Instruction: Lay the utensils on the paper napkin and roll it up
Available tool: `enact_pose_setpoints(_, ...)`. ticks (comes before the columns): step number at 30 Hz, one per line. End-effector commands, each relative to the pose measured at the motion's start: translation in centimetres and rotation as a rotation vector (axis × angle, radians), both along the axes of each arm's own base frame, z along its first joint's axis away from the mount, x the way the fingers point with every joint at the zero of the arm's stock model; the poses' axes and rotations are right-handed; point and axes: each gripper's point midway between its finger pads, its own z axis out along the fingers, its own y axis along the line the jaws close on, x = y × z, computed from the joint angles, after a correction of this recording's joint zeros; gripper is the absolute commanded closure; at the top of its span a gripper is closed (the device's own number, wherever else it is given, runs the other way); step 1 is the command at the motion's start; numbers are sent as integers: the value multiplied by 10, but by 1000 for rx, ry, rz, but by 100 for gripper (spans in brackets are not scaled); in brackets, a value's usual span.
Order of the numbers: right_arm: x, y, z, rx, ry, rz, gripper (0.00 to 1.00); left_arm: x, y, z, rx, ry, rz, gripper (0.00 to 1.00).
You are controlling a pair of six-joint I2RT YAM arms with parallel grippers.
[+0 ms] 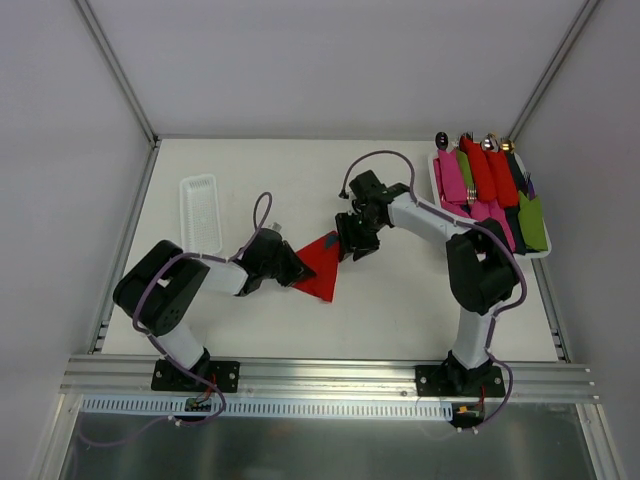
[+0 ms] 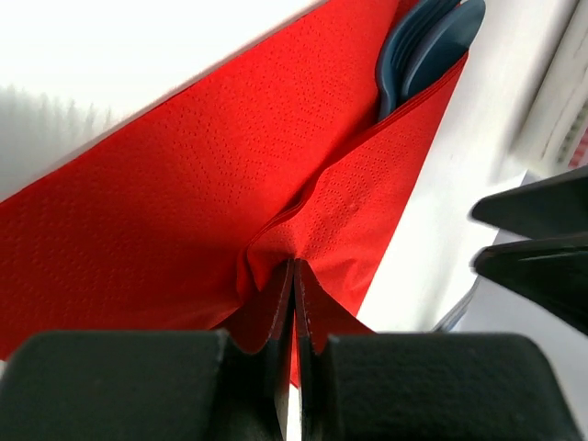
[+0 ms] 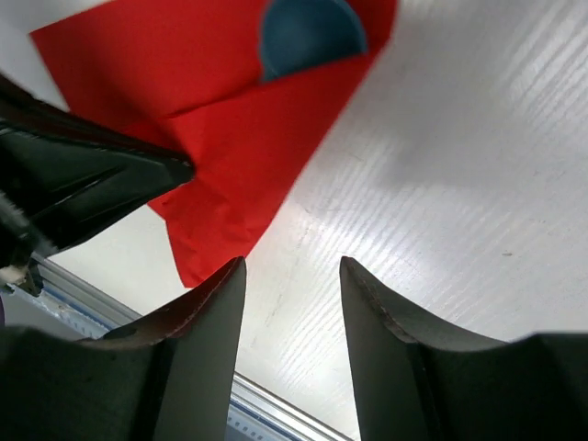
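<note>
The red paper napkin [image 1: 320,268] lies mid-table, partly folded over dark blue utensils [image 2: 424,48], whose rounded ends stick out of the fold; they also show in the right wrist view [image 3: 308,35]. My left gripper [image 1: 296,270] is shut on the napkin's edge [image 2: 276,211], with red paper pinched between its fingers [image 2: 312,317]. My right gripper [image 1: 353,248] hovers open and empty just right of the napkin [image 3: 248,156], over bare table, its fingers [image 3: 207,312] spread apart. The left gripper's black fingers show at the left of the right wrist view [image 3: 101,175].
A white tray [image 1: 440,195] at the back right holds several rolled pink, red and green napkin bundles with utensils. An empty clear plastic tray [image 1: 200,210] stands at the back left. An aluminium rail [image 1: 320,375] runs along the near edge.
</note>
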Motion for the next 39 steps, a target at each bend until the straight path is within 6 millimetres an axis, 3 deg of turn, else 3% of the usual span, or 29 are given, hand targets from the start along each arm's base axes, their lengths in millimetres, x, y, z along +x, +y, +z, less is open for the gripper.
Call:
enact_pose_setpoints(1, -5, -7, -6, -42, 44, -49, 52, -33, 48, -60, 245, 163, 238, 100)
enact_pose_setpoints(5, -2, 6, -2, -7, 8, -79, 61, -38, 35, -65, 248, 184, 334, 100)
enact_pose_setpoints(11, 5, 19, -2, -57, -77, -107, 61, -46, 14, -75, 281, 240, 323, 100)
enact_pose_setpoints(16, 14, 25, -13, -114, -125, -94, 61, -46, 15, -76, 286, 241, 325, 100)
enact_pose_setpoints(21, 16, 22, -23, -143, -123, -93, 70, -45, 15, -75, 287, 232, 323, 100)
enact_pose_setpoints(29, 18, 32, -37, -98, -94, -77, 94, -46, 15, -77, 290, 234, 315, 100)
enact_pose_setpoints(33, 16, 28, -46, -122, -77, -81, 95, -47, 15, -78, 293, 237, 313, 100)
enact_pose_setpoints(39, 12, 22, -54, -173, -71, -55, 88, -48, 16, -78, 295, 241, 311, 100)
